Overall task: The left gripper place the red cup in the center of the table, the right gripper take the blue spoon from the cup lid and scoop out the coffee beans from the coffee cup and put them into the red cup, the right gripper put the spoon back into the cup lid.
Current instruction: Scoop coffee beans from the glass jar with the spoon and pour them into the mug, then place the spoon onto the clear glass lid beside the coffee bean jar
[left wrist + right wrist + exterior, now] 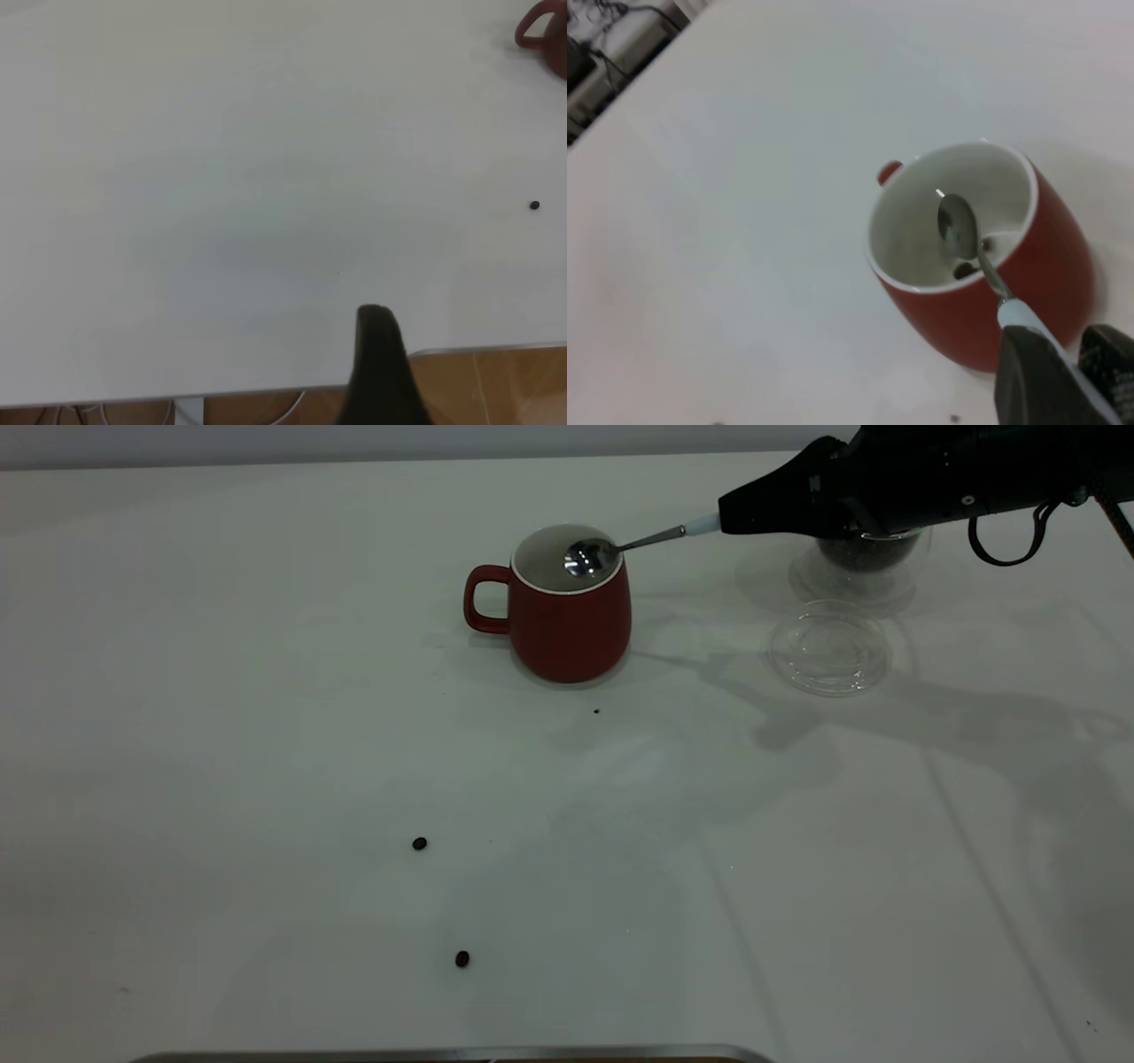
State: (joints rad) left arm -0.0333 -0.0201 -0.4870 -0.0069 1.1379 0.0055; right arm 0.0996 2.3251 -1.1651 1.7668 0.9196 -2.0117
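The red cup (567, 615) stands upright near the middle of the table (266, 735), handle to the left. My right gripper (735, 514) is shut on the blue spoon (660, 537) by its pale handle and holds the metal bowl over the cup's mouth. In the right wrist view the spoon (961, 235) reaches into the red cup (983, 266), with coffee beans (966, 268) on the white bottom; the right gripper (1063, 372) grips the handle. The coffee cup (864, 558) with beans sits behind the gripper. The cup lid (828, 646) lies empty in front of it. One left finger (381, 363) shows above the table edge.
Two loose coffee beans (419, 843) (462, 958) lie on the table toward the front, and a tiny dark crumb (596, 711) lies in front of the red cup. A metal edge (443, 1054) runs along the table front. The left wrist view shows the cup's handle (540, 31) far off.
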